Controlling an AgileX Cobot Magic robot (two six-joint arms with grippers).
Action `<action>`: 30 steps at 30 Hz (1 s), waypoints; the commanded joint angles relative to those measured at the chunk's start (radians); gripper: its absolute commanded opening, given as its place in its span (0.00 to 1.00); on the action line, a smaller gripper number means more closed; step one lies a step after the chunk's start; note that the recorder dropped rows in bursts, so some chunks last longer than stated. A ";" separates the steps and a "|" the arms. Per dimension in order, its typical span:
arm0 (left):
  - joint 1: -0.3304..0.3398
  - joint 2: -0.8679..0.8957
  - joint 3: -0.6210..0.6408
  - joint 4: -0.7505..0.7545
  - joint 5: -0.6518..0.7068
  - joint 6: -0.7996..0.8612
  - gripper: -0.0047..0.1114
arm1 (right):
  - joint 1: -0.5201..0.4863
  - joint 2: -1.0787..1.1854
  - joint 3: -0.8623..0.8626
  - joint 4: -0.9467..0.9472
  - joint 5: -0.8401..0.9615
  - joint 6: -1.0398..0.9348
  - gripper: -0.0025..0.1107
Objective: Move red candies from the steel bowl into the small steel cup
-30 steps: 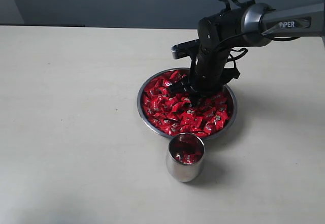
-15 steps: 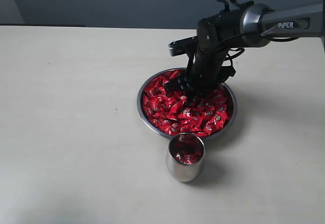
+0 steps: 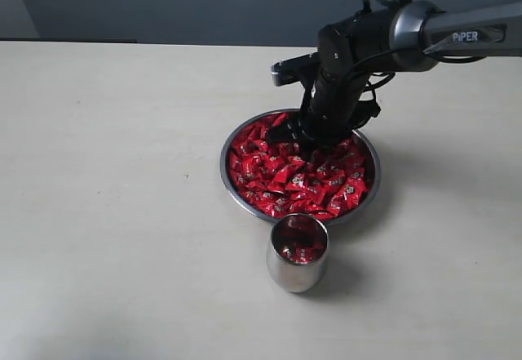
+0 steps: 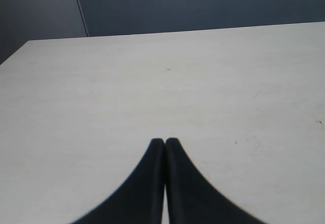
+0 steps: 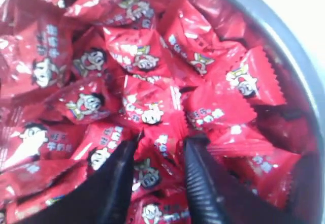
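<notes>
The steel bowl (image 3: 223, 164) sits right of the table's middle, heaped with red candies (image 3: 303, 182). My right gripper (image 3: 307, 142) hangs over the far side of the heap, its fingers pointing down into the pile. In the right wrist view this gripper (image 5: 165, 140) is part open and empty at a red candy (image 5: 152, 169), with other candies (image 5: 142, 56) packed close beneath and the bowl's wall (image 5: 284, 46) at one side. The small steel cup (image 3: 298, 268) stands upright just in front of the bowl, with a few red candies inside. My left gripper (image 4: 165, 141) is shut over bare table, empty.
The pale table (image 3: 114, 172) stretches wide to the left of the bowl and cup. A dark wall (image 3: 163, 1) runs behind the far edge. The right arm (image 3: 440, 33) reaches in from the right, above the table.
My right gripper has lifted slightly and shifted toward the far rim of the bowl, jaws held at the same width. Bowl and cup have not moved.
</notes>
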 commanded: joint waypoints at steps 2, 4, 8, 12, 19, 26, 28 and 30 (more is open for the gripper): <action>0.002 -0.005 0.002 0.002 -0.010 -0.002 0.04 | -0.003 -0.078 0.001 -0.046 0.018 -0.005 0.32; 0.002 -0.005 0.002 0.002 -0.010 -0.002 0.04 | -0.003 -0.085 0.001 -0.046 0.050 -0.005 0.32; 0.002 -0.005 0.002 0.002 -0.010 -0.002 0.04 | -0.003 -0.083 0.001 -0.046 0.126 -0.003 0.32; 0.002 -0.005 0.002 0.002 -0.010 -0.002 0.04 | -0.003 -0.083 0.001 -0.044 0.176 -0.001 0.32; 0.002 -0.005 0.002 0.002 -0.010 -0.002 0.04 | -0.003 -0.083 0.001 -0.027 0.237 0.007 0.32; 0.002 -0.005 0.002 0.002 -0.010 -0.002 0.04 | -0.003 -0.083 0.001 -0.013 0.210 0.114 0.32; 0.002 -0.005 0.002 0.002 -0.010 -0.002 0.04 | -0.003 -0.083 0.001 -0.030 0.185 0.230 0.32; 0.002 -0.005 0.002 0.002 -0.010 -0.002 0.04 | -0.003 -0.083 0.001 -0.025 0.181 0.326 0.32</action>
